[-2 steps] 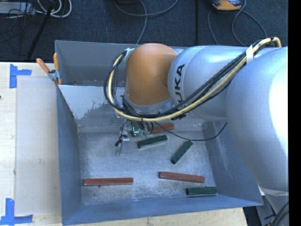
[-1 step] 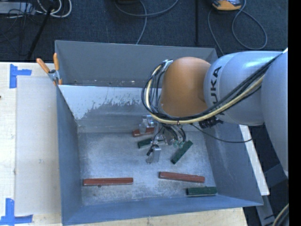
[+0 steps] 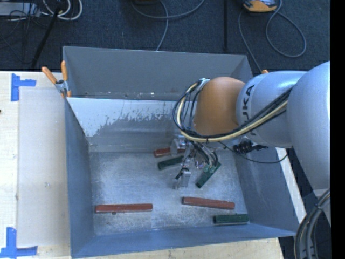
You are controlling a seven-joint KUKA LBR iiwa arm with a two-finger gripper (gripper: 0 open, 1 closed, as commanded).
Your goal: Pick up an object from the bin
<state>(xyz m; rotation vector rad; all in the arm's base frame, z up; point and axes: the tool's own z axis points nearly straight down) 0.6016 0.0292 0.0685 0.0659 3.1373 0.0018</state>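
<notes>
Beside the hand (image 3: pixel 182 177), green stick (image 3: pixel 207 175) lies diagonally.

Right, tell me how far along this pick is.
Done: the end effector is down in mid-bin, among a short brown stick, a dark green stick and a tilted green stick. In hand: nothing visibly lifted; whether it grips anything is unclear. Left: securing one piece and raising it out of the bin.
</notes>
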